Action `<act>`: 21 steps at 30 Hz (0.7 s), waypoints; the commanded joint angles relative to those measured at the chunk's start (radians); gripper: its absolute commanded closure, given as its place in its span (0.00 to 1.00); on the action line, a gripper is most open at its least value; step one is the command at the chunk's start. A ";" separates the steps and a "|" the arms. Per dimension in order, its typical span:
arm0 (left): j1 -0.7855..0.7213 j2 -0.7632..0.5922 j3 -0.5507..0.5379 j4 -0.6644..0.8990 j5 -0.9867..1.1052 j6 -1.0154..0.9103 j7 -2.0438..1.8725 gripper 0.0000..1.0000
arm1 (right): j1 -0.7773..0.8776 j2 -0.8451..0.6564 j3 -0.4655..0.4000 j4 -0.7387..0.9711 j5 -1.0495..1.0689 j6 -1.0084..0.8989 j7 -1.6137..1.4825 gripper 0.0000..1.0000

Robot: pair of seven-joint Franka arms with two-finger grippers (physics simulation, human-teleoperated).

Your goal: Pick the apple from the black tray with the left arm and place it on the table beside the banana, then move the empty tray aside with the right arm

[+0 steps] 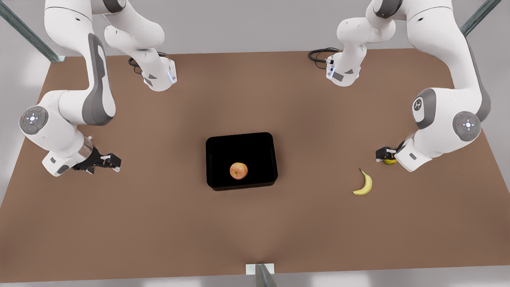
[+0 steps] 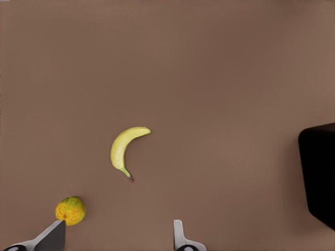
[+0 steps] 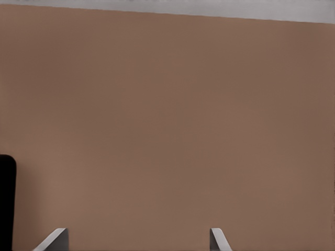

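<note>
The apple [image 1: 238,170] sits in the black tray [image 1: 223,147], toward its near wall, mid-counter [image 1: 255,223]. Bare brown surface lies on every side of the tray. The banana [image 1: 363,183] lies well apart on the front view's right, near a small yellow-green fruit [image 1: 390,161]. The left claw [image 1: 383,154] hovers over that fruit, fingers spread and empty. The right claw [image 1: 109,161] hangs released at the front view's left, well clear of the tray's edge.

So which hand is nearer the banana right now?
Left. The left hand hovers open just past the banana, by a small yellow-green fruit. The right hand waits open across the black tray.
</note>
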 commanded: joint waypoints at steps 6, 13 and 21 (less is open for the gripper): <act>-0.288 0.002 -0.048 0.063 -0.030 0.108 -0.224 0.00 | 0.001 0.010 0.000 0.002 -0.001 0.060 -0.035 0.00; -0.598 0.117 -0.075 0.072 0.205 0.246 -0.897 0.00 | 0.003 0.012 0.001 0.002 -0.002 0.060 -0.035 0.00; -0.699 0.378 -0.071 0.135 0.217 0.479 -1.220 0.00 | 0.003 0.013 0.001 0.002 -0.002 0.060 -0.035 0.00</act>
